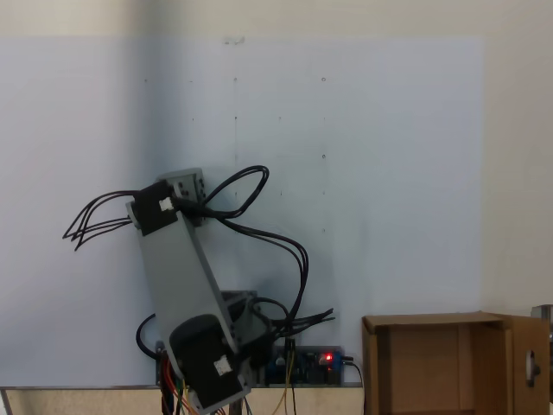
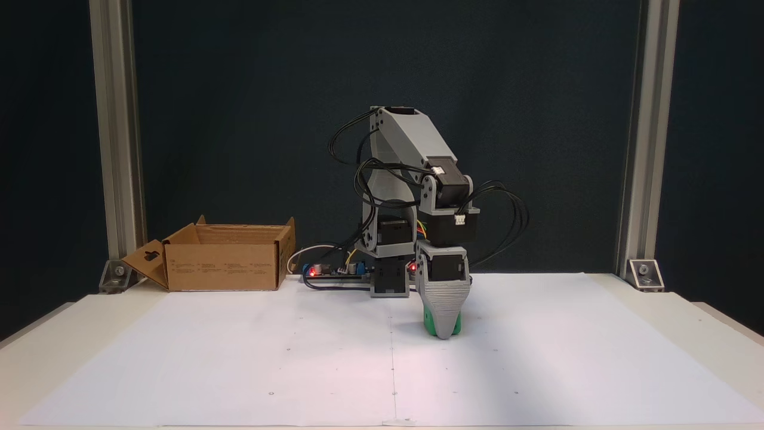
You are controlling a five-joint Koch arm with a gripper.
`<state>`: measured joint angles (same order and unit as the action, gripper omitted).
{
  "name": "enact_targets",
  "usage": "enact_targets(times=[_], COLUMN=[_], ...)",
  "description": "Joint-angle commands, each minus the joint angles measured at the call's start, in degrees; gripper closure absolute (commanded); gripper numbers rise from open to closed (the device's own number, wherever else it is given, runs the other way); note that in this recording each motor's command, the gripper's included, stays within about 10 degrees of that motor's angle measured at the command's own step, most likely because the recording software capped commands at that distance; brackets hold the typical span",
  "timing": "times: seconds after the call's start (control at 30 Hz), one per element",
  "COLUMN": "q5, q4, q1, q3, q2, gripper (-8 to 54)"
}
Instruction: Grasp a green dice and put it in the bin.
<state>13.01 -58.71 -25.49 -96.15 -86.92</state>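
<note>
In a fixed view the grey gripper [image 2: 443, 331] points straight down with its tip at the white paper. The green dice [image 2: 428, 320] sits right behind the front jaw, and only its green edges show on either side. The jaws stand one behind the other, so whether they press on the dice is hidden. The bin [image 2: 224, 266], a brown cardboard box with upright flaps, stands far to the left at the back of the table. From above, the bin [image 1: 432, 322] is at the lower right and the arm's head [image 1: 177, 194] covers the dice.
The arm's base and a circuit board with red lights [image 2: 334, 272] sit at the back of the table, with loose black cables [image 2: 507, 215] looping around the arm. Metal frame posts [image 2: 641, 149] stand at both back corners. White paper [image 2: 239, 358] covers the table.
</note>
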Motion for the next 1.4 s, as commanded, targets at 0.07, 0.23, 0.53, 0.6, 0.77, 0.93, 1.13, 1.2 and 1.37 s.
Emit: enact_targets(times=[0.07,0.23,0.53,0.6,0.77,0.93,1.13,1.2,1.37], q5=[3.16,4.22,3.96,3.96,3.96,3.96,0.18,-2.81,-10.02], q4=[0.0,-0.88,-14.31,-19.4,-32.15,-37.35,-36.56,-35.42,-31.46], q1=[0.0,0.09,3.43,3.69,4.57,5.71,15.82,21.62,36.39], q3=[-0.44,-0.53,11.16,16.7,31.9,40.43,41.48,41.92,42.89], q2=[-0.44,-3.78,-12.13,-12.13,-12.13,-12.13,-13.18,-13.97,-16.7], gripper=[34.0,34.0,34.0,34.0,34.0,34.0,34.0,34.0,34.0])
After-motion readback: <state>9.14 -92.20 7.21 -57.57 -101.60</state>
